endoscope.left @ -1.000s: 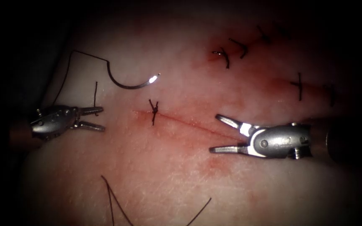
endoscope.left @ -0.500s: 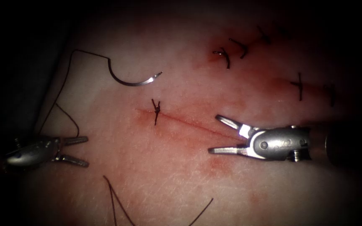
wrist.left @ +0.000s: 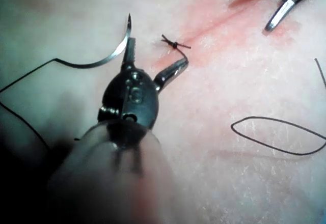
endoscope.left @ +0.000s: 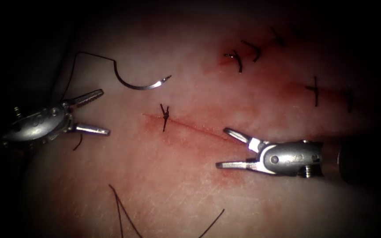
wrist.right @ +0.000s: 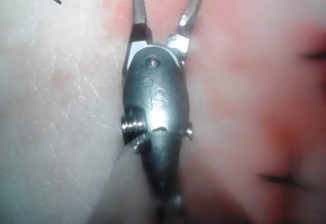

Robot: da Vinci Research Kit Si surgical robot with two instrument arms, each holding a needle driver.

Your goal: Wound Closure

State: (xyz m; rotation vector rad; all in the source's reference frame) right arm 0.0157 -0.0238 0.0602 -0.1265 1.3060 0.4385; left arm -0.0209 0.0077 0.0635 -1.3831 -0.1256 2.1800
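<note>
Needle (endoscope.left: 140, 83) lies loose on the tissue (endoscope.left: 177, 185), free of it, on the left of the cut (endoscope.left: 195, 128), just above and right of the left claw (endoscope.left: 101, 112). That claw gapes wide and holds nothing. The right claw (endoscope.left: 223, 147) is also spread wide and empty, resting at the cut's right end. The needle is a thin silver curve with its point toward the right, and dark thread (endoscope.left: 89, 56) trails from its blunt end toward the left claw. One knotted stitch (endoscope.left: 165, 116) crosses the cut.
</note>
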